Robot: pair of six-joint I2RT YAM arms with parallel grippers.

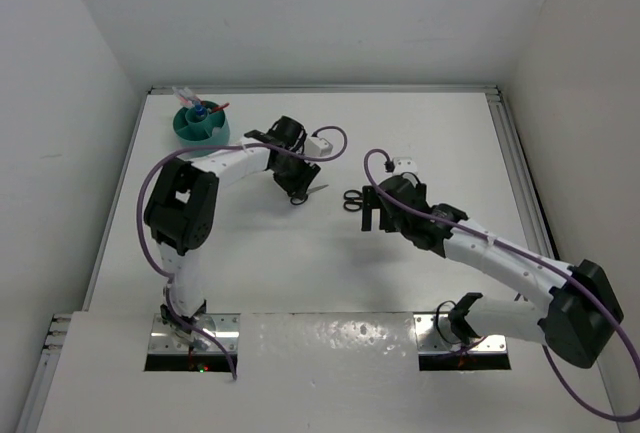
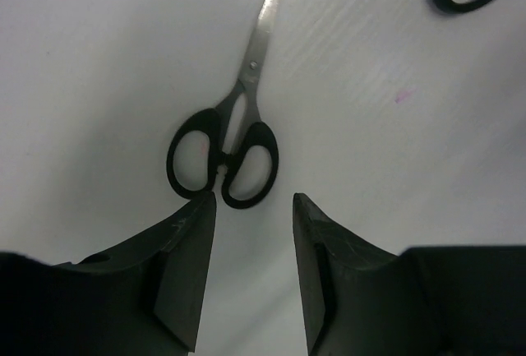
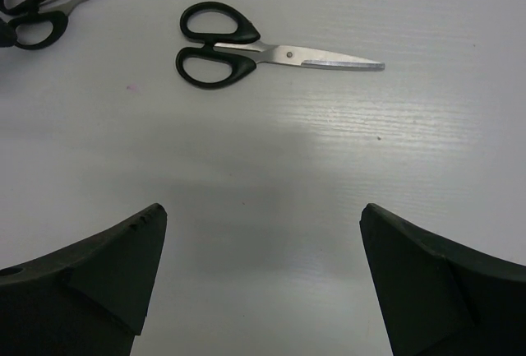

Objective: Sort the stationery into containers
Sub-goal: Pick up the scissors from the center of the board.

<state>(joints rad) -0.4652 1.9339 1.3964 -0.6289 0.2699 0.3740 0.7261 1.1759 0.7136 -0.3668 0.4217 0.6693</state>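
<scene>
- The teal organiser (image 1: 188, 133) sits at the upper left of the top view and already holds a few pens (image 1: 205, 110).
- Two black-handled scissors lie unsorted mid-frame on the table (image 1: 280, 283).
- The left gripper (image 2: 253, 200) hovers just behind the first scissors (image 2: 253, 67), its fingers partly apart and gripping nothing.
- The right gripper (image 3: 263, 212), fingers wide apart and empty, faces the second scissors (image 3: 271, 52).
- The task seems well along, with both scissors left to sort.

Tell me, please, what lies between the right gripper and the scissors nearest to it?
Nothing. In the right wrist view, only bare white table separates the open right gripper from the black-handled scissors lying flat ahead of it.
</scene>
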